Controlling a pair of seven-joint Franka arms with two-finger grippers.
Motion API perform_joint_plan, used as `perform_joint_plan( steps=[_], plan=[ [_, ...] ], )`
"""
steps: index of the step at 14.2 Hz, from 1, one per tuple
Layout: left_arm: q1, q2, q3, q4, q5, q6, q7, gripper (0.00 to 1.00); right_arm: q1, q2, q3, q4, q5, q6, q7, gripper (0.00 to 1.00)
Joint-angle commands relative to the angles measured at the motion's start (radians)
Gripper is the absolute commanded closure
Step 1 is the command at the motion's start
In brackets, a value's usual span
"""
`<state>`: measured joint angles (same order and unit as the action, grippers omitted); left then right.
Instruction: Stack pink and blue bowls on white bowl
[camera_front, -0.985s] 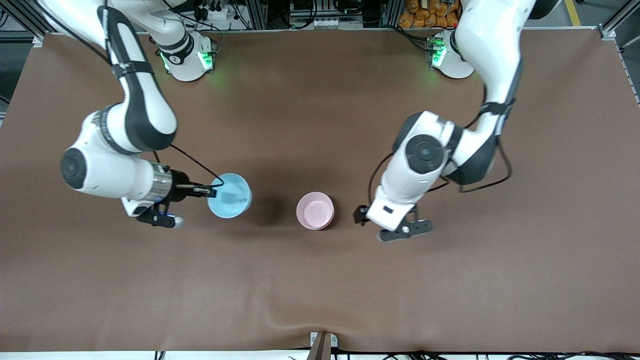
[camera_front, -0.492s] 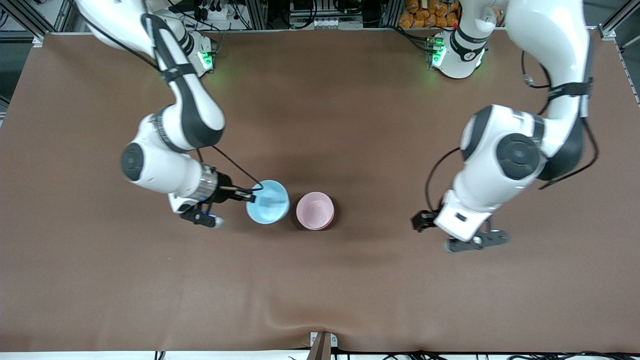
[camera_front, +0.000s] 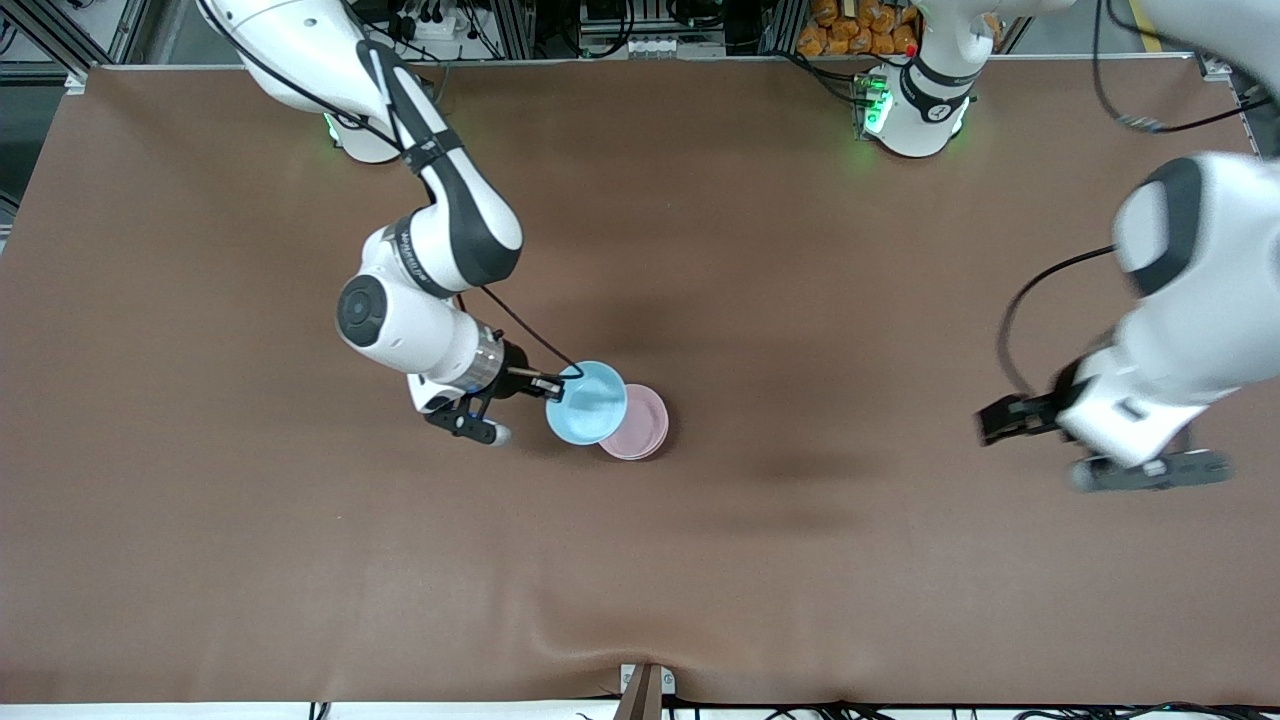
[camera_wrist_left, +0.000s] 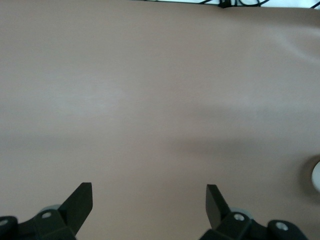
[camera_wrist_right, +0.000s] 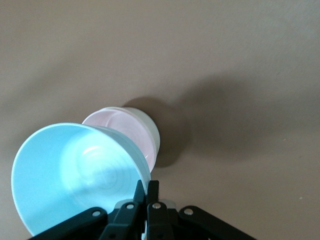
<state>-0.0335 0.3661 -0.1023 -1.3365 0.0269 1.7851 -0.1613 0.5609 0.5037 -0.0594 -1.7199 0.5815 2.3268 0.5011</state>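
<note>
R gripper (camera_front: 548, 387) is pinching the rim of the blue bowl (camera_front: 588, 401), fingers closed tight on the edge, carrying it in the air w/ the bowl partly over the pink bowl (camera_front: 640, 425). In the right wrist view the blue bowl (camera_wrist_right: 75, 175) is tilting toward the cam and covering part of the pink one (camera_wrist_right: 122, 127), which is sitting nested in the white bowl (camera_wrist_right: 150, 131) on the brown table (camera_front: 700, 250), approx mid-table. L gripper (camera_wrist_left: 149, 200) is hanging wide open w/ nothing in it, over bare table toward the left arm's end, well apart from the bowls, moving away.
</note>
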Motion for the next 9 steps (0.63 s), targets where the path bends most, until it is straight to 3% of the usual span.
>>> perform_joint_plan(
  steps=[1,6,9],
  plan=[
    [0.035,-0.079,-0.014,-0.023,0.007,-0.079,0.031,0.0,0.028,-0.004,-0.01,0.0,0.031,0.02,0.031,1.0],
    [0.037,-0.231,0.036,-0.024,0.001,-0.303,0.078,0.0,0.06,0.039,-0.01,-0.003,0.031,0.083,0.031,1.0],
    [0.037,-0.314,0.038,-0.045,-0.002,-0.36,0.089,0.0,0.076,0.058,-0.011,-0.003,0.031,0.095,0.033,1.0]
  ],
)
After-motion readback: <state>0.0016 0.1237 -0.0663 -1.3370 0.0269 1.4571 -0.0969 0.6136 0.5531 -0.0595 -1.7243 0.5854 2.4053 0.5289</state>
